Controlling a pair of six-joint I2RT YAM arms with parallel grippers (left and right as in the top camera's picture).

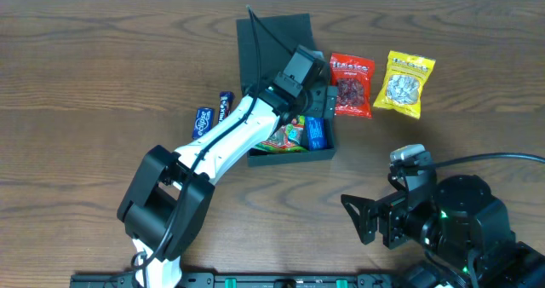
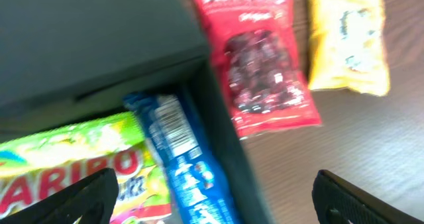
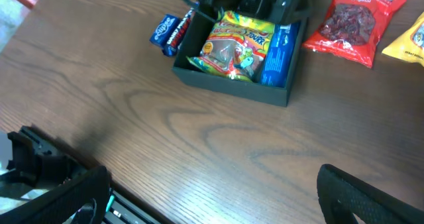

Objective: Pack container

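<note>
The left gripper (image 2: 212, 201) is seen spread wide in the left wrist view, one finger at each lower corner of the picture, and nothing is held between them or touched by them. From overhead it is seen poised above the right-hand part of the container (image 1: 294, 158), over the open top and the right wall. The right gripper (image 3: 212, 197) is likewise held wide apart and empty above bare wood, well apart from the container, near the front edge of the table (image 1: 102, 66). The container is placed near the middle of the table, slightly towards the far side, with its lid (image 1: 274, 34) thrown back on the far side. Two things are found inside it: a green and yellow gummy sweet bag (image 3: 232, 48) is laid flat across the left and middle, and a blue packet (image 3: 277, 55) is lodged lengthwise along the right wall, just beside the bag. Outside, just to the right of the container, a red packet (image 1: 352, 85) is laid flat, and a yellow packet (image 1: 407, 83) is laid beside it, further right. Two small dark blue bars (image 1: 213, 113) are laid side by side just to the left of the container.
</note>
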